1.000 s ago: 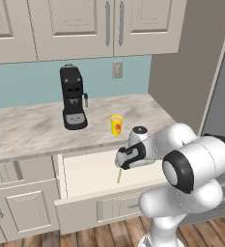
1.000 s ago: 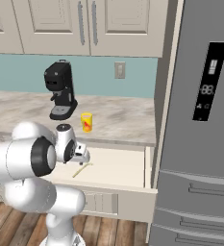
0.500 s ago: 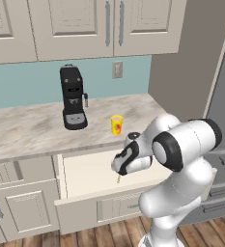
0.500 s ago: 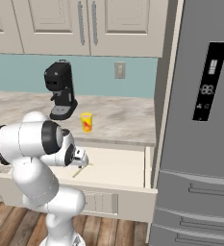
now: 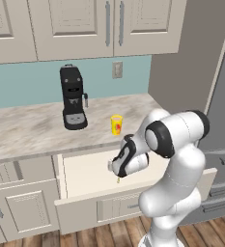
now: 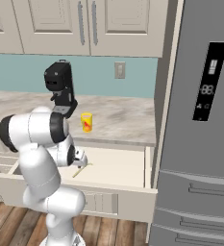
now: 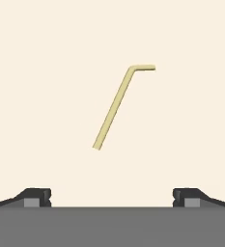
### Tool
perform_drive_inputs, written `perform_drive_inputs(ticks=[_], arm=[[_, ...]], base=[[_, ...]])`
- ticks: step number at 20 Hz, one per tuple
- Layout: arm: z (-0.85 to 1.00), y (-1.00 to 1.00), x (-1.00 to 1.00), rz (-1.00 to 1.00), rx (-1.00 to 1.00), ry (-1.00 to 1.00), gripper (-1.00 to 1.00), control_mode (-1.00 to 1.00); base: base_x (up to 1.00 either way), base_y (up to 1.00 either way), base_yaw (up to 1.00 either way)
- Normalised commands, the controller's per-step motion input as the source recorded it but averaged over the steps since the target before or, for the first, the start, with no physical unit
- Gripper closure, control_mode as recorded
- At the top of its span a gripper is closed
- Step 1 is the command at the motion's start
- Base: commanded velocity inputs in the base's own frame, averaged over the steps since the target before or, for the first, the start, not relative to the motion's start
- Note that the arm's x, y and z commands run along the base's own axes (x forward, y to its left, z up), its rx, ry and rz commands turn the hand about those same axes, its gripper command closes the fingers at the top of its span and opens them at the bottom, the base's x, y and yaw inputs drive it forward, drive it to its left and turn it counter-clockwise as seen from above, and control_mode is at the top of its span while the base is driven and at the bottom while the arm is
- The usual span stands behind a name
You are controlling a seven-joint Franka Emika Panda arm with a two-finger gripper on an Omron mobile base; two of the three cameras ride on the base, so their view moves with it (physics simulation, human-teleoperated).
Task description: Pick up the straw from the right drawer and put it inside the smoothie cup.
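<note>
The straw point(image 7: 118, 110), a very thin pale yellow stick with a short bent end, lies flat on the smooth cream floor of the right drawer point(image 5: 87, 171), which stands pulled out. In the hand view its long axis slants from lower left to upper right, the bend turning right. The fingers point(image 7: 37, 197) are spread wide above it, holding nothing; contact seems unlikely. The small yellow smoothie cup point(image 5: 116, 125) stands upright on the mottled stone worktop point(image 5: 27, 132), near a glossy black coffee machine point(image 5: 73, 98).
</note>
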Motion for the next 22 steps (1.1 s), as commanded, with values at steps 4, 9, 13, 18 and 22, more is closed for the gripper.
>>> perform_drive_inputs(ticks=[4, 9, 13, 18, 22], arm=[[-0.07, 0.09, 0.25, -0.03, 0.0, 0.0, -1.0, -1.0], [-0.1, 0.08, 0.25, -0.04, 0.0, 0.0, -1.0, -1.0], [-0.16, 0.05, 0.19, -0.04, 0.0, 0.0, -1.0, -1.0], [-0.22, 0.0, 0.03, -0.07, 0.0, 0.0, -1.0, -1.0], [-0.2, 0.0, 0.0, -0.08, 0.0, 0.0, -1.0, -1.0]], base=[[0.0, 0.0, 0.0], [0.0, 0.0, 0.0], [0.0, 0.0, 0.0], [0.0, 0.0, 0.0], [0.0, 0.0, 0.0]])
